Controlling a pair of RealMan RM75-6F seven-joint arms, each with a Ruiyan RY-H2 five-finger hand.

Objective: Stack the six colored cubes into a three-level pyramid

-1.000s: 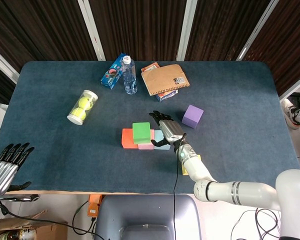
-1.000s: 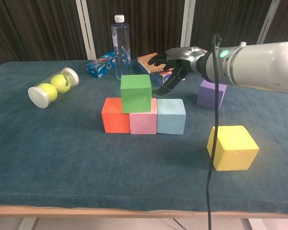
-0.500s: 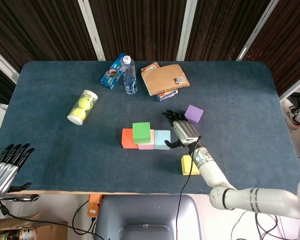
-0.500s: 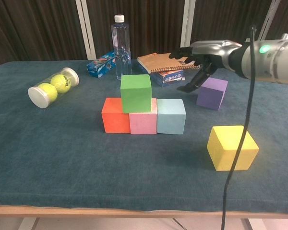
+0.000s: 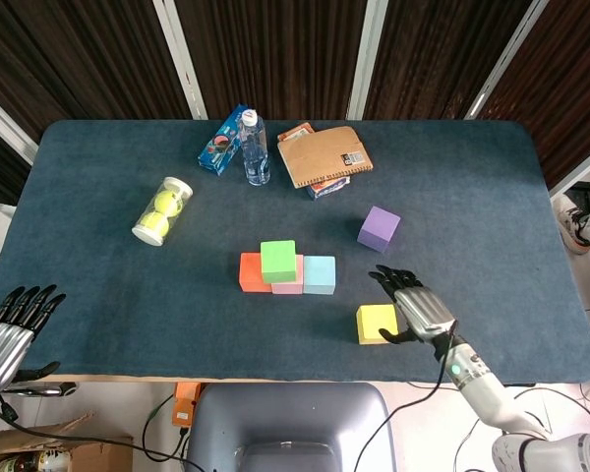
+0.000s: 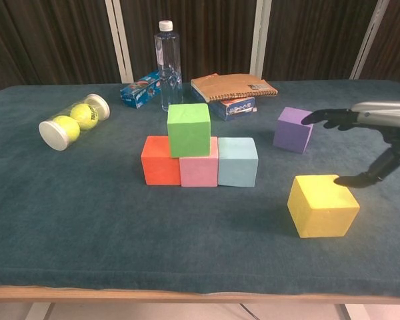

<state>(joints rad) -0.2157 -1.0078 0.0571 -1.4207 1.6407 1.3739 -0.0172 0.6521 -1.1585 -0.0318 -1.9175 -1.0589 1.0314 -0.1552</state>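
Right robot hand (image 5: pixel 417 311) pulled back from pyramid base, past purple cube (image 5: pixel 379 228), ended just right of yellow cube (image 5: pixel 377 324); fingers spread wide, held nothing. Yellow cube sat on surface (image 5: pixel 98 177), apart from stack. Green cube (image 5: pixel 278 261) already on second level at robot hand's far left. Likely yellow next pick. Left robot hand (image 5: pixel 10 329) stayed idle, open, at surface edge.
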